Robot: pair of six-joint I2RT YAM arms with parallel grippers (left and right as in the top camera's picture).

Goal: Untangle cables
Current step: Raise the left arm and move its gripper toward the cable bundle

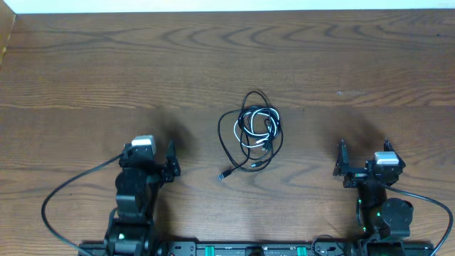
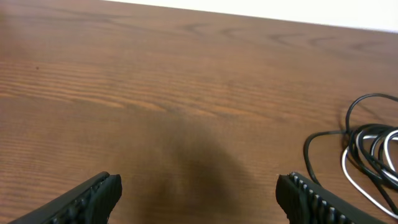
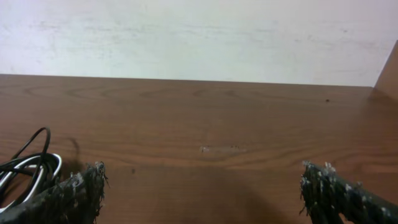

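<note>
The cables [image 1: 252,133] lie in one tangled coil at the middle of the wooden table: black cords looped with a white one, and a black plug end trails to the front left [image 1: 223,175]. The coil's left part shows at the right edge of the left wrist view [image 2: 368,151], and a few loops show at the left edge of the right wrist view [image 3: 28,163]. My left gripper [image 1: 151,155] is open and empty, front left of the coil. My right gripper [image 1: 364,154] is open and empty, front right of it. Neither touches the cables.
The wooden table [image 1: 106,71] extends far beyond the coil. A white wall [image 3: 199,37] runs along its far edge. A raised wooden side panel [image 1: 6,35] stands at the far left corner. Thick black arm cables [image 1: 60,192] loop beside each base.
</note>
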